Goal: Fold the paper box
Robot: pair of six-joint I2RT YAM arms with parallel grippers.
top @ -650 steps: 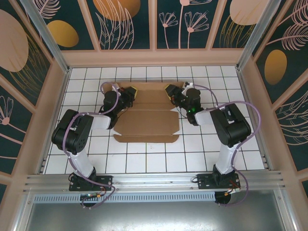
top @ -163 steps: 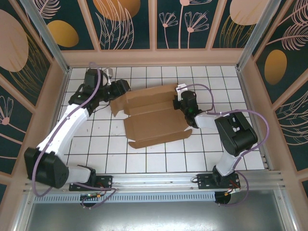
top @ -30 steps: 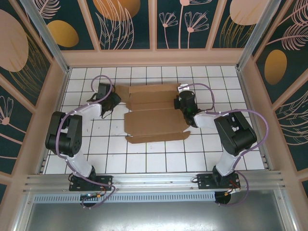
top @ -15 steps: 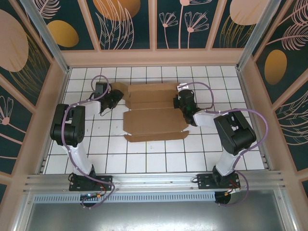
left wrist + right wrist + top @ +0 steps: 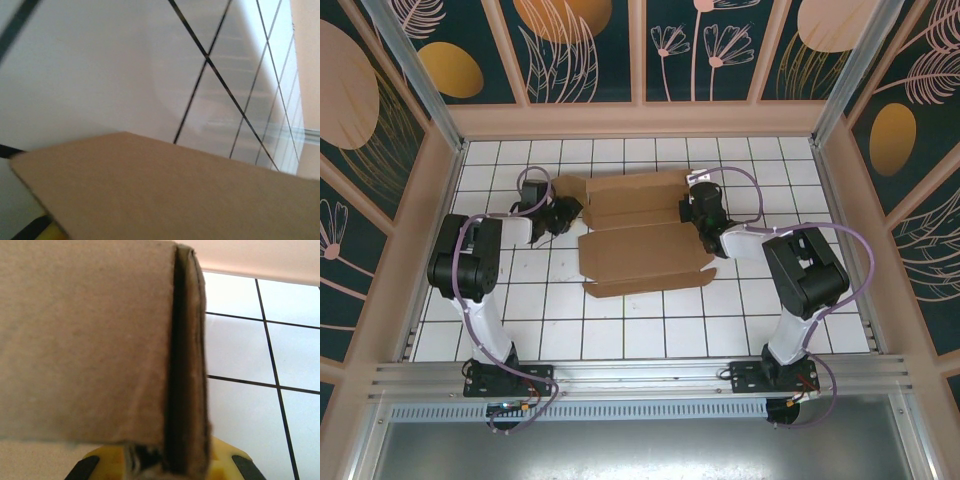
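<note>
the right claw (image 5: 166, 464) is clenched on the paper box (image 5: 85, 340). in the right wrist view a doubled-over edge of brown cardboard stands upright between its yellow fingertips (image 5: 102, 461), and the dark seam of the fold runs straight down into the pinch. from above, this claw sits at the far right corner of the box, with its arm reaching in from the right.

the left claw (image 5: 563, 212) is at the opposite end, touching or just beside the box's far left flap. in the left wrist view a blurred cardboard panel crosses the lower part of the picture, close to the camera. a sliver of one of its yellow fingertips (image 5: 49, 232) shows under the panel's bottom left corner. whether this claw is clenched on the cardboard or released, i cannot tell.

the box lies between the two claws on the far half of the white tiled surface (image 5: 620, 335), mostly flat and open. its wide middle panel faces up and a long narrow flap runs along its near edge. another creased panel lies behind the middle one, toward the back wall (image 5: 640, 120). small side flaps stick out at the left and right ends. the tiles around the box have thin dark grout lines.
</note>
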